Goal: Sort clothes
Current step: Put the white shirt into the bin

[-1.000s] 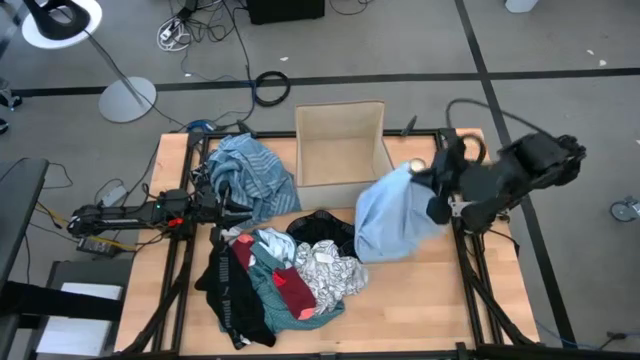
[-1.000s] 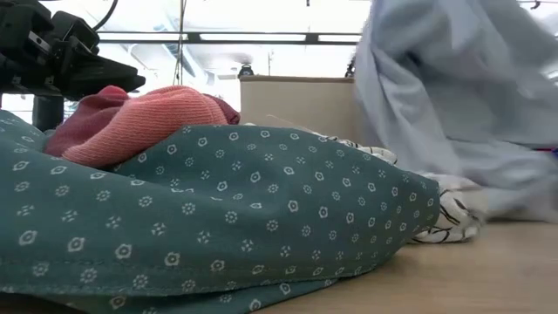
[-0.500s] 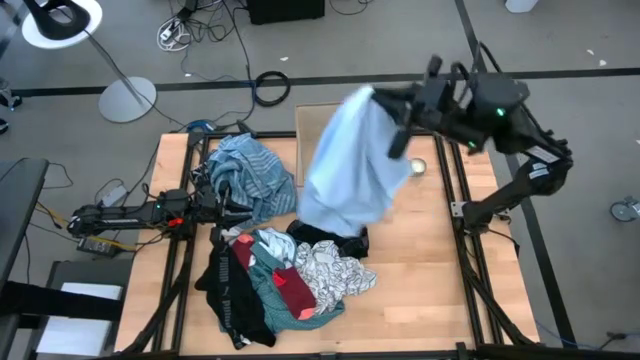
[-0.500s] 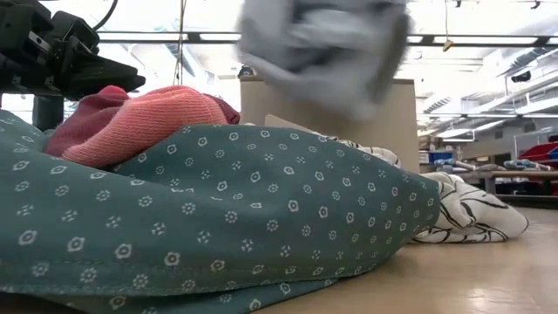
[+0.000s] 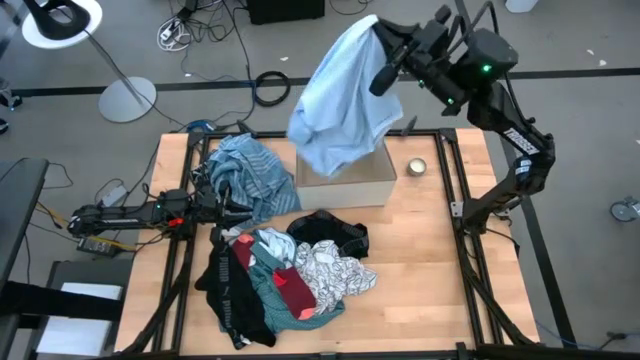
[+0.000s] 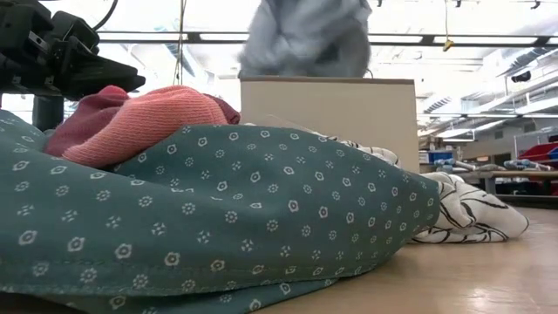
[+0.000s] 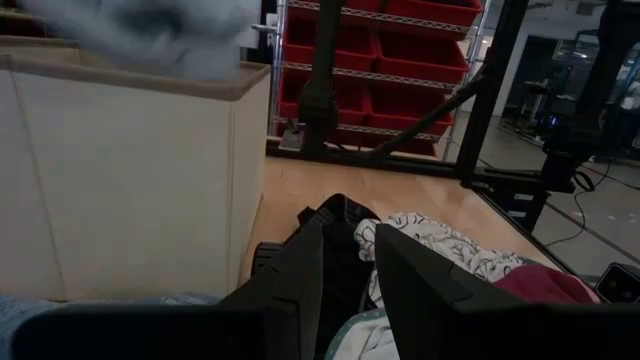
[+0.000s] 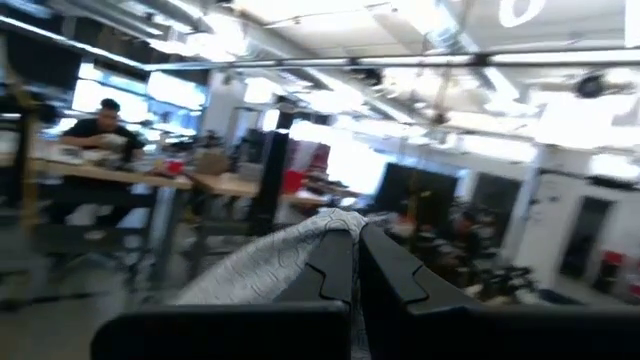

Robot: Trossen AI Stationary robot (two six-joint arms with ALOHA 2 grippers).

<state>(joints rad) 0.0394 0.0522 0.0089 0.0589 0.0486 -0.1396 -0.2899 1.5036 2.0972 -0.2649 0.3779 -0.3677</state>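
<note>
A light blue shirt (image 5: 340, 100) hangs high over the tan cardboard box (image 5: 350, 185), with my right gripper (image 5: 378, 38) shut on it; in the low view the light blue shirt (image 6: 305, 39) shows just above the box (image 6: 327, 113). The other clothes lie heaped on the table's near left: a teal dotted shirt (image 5: 262, 272), black pieces (image 5: 235, 295), a red piece (image 5: 295, 290) and a black-and-white patterned one (image 5: 335, 270). A blue striped shirt (image 5: 250, 175) lies left of the box. My left gripper (image 7: 365, 265) waits open at the table's left, beside the heap. My right gripper pinches a bunched fold at the shirt's upper end (image 8: 318, 232) between its two shut fingers. The fingers come nearly level from the table's right. The shirt hangs slack below them, clear of the table, its lower end (image 5: 325, 160) over the box's opening.
A small round metal tin (image 5: 417, 167) sits right of the box. Bare wood (image 5: 420, 280) lies on the table's near right. Beyond the table stand red bin shelves (image 7: 390, 50), and a person sits at a desk (image 8: 100, 135) far off.
My right gripper has swung up from the table's right side toward the far edge and left, tipping from pointing down to nearly level. The light blue shirt, whose lower part lay on the table, has been lifted clear and now hangs over the box.
</note>
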